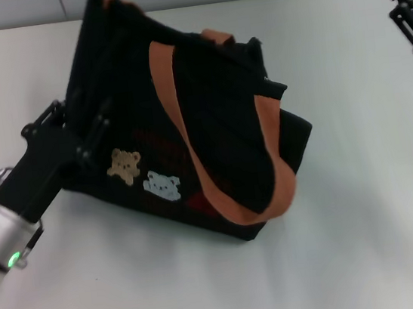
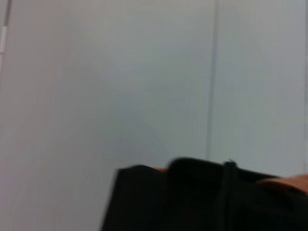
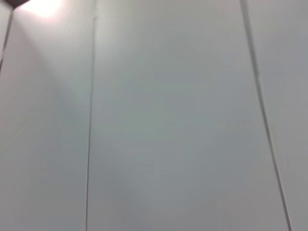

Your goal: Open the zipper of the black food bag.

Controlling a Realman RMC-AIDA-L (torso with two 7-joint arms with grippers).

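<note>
One bag [image 1: 210, 123] with two orange straps [image 1: 190, 149] lies mid-frame on the desk [image 1: 370, 239]. My left gripper [image 1: 85, 132] presses its left side, fingers' state unclear. My right gripper [image 1: 411, 17] hangs at upper right, likewise unclear.

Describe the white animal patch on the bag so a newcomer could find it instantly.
Start at the black food bag on the white table. On its near face, beside the left end effector, sit two patches. The white animal patch lies nearer the orange-brown strap than the tan bear patch.
</note>
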